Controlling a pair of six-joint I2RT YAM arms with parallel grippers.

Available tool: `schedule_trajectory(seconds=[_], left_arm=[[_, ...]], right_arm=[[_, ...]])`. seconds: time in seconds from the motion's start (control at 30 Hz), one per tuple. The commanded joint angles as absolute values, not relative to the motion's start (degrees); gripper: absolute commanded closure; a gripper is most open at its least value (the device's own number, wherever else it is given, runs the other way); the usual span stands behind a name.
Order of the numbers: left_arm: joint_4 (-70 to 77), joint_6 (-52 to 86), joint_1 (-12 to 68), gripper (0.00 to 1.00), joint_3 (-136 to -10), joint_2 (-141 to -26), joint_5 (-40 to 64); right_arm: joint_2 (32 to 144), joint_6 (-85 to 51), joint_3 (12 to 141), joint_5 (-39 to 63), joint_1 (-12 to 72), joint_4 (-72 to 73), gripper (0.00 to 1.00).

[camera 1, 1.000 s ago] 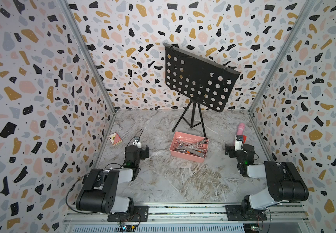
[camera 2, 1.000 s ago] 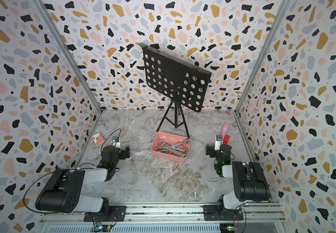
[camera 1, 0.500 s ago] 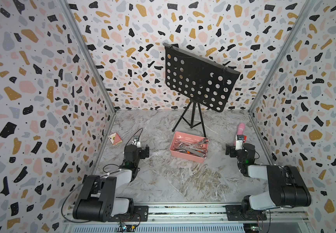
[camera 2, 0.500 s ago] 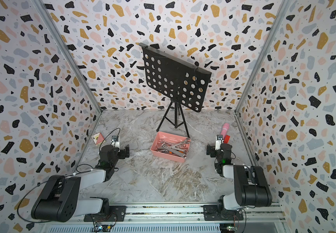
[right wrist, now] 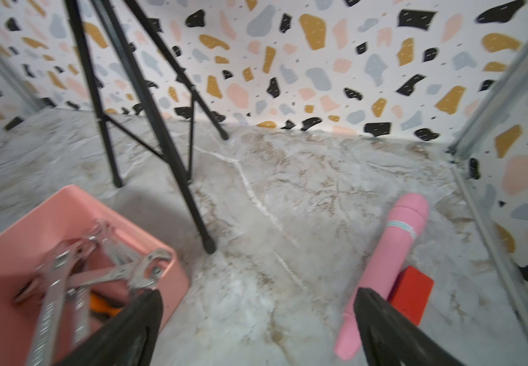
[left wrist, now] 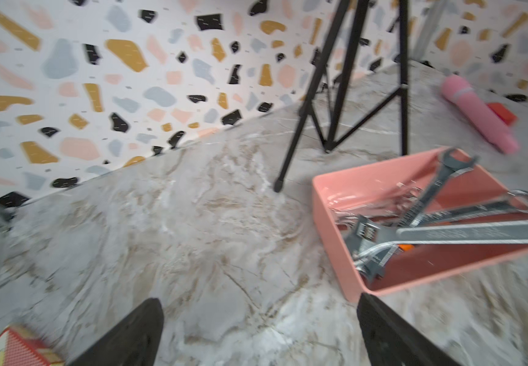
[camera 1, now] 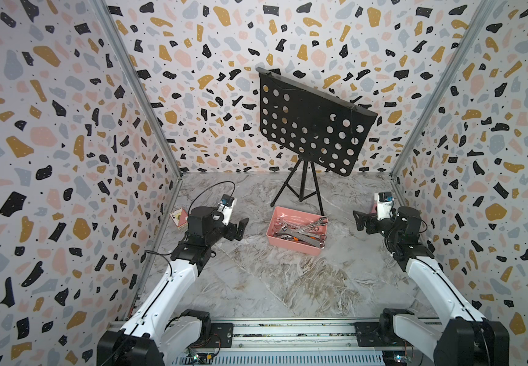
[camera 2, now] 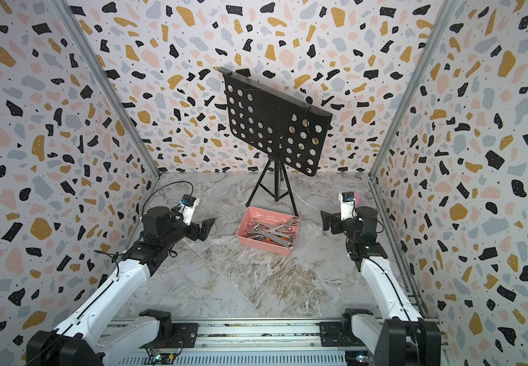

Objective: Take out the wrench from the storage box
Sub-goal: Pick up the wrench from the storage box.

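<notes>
The box (camera 1: 291, 246) sits mid-table with the wrenches (camera 1: 300, 229) heaped inside (several crossing one another). The left gripper (camera 1: 239, 227) hangs at the box's nine o'clock and the right gripper (camera 1: 360, 221) at its three o'clock. Both are spread wide, empty and apart from it. A black stand (camera 1: 303, 190) rises at twelve o'clock.

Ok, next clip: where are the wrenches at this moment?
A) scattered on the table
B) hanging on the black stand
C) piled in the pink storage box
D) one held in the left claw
C: the wrenches lie piled in the storage box, while the left claw and the right claw are open, empty and off to either side.
</notes>
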State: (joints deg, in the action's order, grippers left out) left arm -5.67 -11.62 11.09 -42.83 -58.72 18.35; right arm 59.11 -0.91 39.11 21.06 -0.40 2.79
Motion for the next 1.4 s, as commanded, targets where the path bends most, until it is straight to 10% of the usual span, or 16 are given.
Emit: schedule_trajectory(seconds=[0.0,0.4,1.37], left_arm=[[-20.7,-19.6,14.2,0.01,-49.1,-60.3,28.3],[-31.2,-39.0,29.6,0.04,-67.4,-80.1,21.3],[-33.9,-54.7,40.2,0.25,-85.0,-107.2,9.2]], right_arm=[[55.7,0.6,44.3,32.2,0.7,-18.1,0.00],[54.2,9.1,54.0,37.8,5.8,-44.0,0.00],[56.9,11.0,53.4,32.2,6.2,-45.3,0.00]])
